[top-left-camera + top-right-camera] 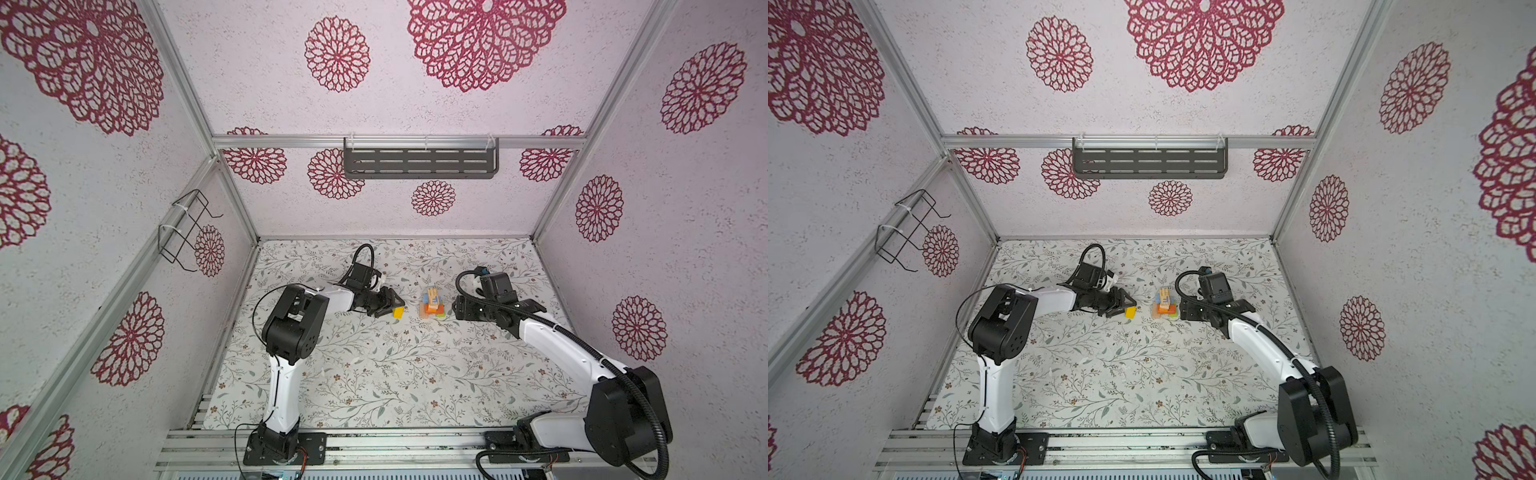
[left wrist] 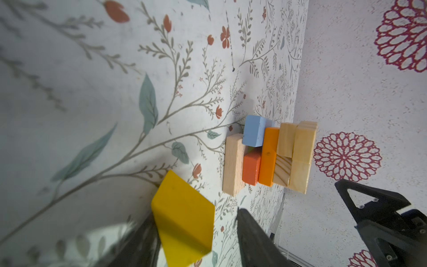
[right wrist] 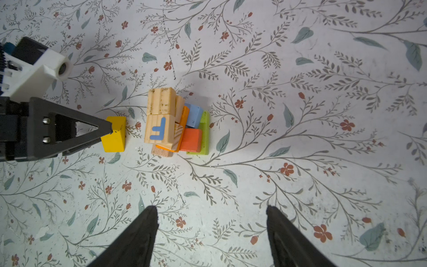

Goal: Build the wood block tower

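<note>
on the table [image 1: 374,374], in its far half, the left gripper [image 1: 391,306] reaches low toward the middle. its jaws are parted around the yellow block [image 3: 114,134], which sits on the table just left of the tower. in the right wrist view one finger [image 3: 101,129] touches the block's side. in the left wrist view the other finger [image 2: 251,235] stands clear of the block with a gap, so nothing is clamped.

the tower [image 3: 161,120] stands a little right of the table's middle, nearer the far edge than the near one. a tan bar [image 2: 232,166] and a lime bar [image 3: 204,131] lie at the base. a red-orange block [image 3: 191,139] and a blue block [image 3: 194,115] rest on them, with an orange bar [image 2: 268,157] above. natural cubes top it, one printed with a blue f [image 3: 158,131].

just right of the tower hangs the right gripper [image 3: 211,212] – jaws wide apart, pointing down at bare table, holding nothing.
</note>
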Robot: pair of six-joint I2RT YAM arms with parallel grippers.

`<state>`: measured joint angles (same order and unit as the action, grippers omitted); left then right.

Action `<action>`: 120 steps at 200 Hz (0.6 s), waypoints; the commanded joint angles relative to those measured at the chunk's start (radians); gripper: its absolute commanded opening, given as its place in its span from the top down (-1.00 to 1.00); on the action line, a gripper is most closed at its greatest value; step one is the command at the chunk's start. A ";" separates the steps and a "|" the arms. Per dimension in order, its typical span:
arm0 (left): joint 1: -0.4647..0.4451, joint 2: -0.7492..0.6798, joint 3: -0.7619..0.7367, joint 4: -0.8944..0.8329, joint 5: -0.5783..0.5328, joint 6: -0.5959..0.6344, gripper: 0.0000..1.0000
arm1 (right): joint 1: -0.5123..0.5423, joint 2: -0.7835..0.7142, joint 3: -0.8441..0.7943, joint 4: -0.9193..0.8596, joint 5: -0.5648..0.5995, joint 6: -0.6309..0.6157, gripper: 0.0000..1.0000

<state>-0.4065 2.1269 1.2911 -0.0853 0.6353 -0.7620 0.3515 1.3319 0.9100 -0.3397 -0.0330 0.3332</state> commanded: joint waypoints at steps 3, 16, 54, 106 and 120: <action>0.020 -0.023 -0.029 -0.167 -0.159 0.052 -0.21 | -0.005 -0.010 0.030 -0.009 -0.007 -0.008 -0.54; 0.021 -0.053 -0.046 -0.165 -0.205 0.053 -0.30 | -0.005 -0.013 0.034 -0.015 -0.004 -0.009 -0.54; 0.020 -0.197 -0.085 -0.173 -0.329 0.060 -0.69 | 0.002 0.007 0.113 -0.097 -0.008 -0.032 -0.49; 0.018 -0.416 -0.138 -0.259 -0.518 0.092 -0.95 | 0.086 0.077 0.283 -0.194 0.066 -0.014 -0.47; 0.018 -0.467 -0.151 -0.300 -0.571 0.107 -0.95 | 0.121 0.105 0.326 -0.202 0.092 0.000 -0.47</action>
<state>-0.3923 1.7489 1.1603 -0.3080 0.2028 -0.6907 0.4210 1.4048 1.1625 -0.4900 -0.0017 0.3237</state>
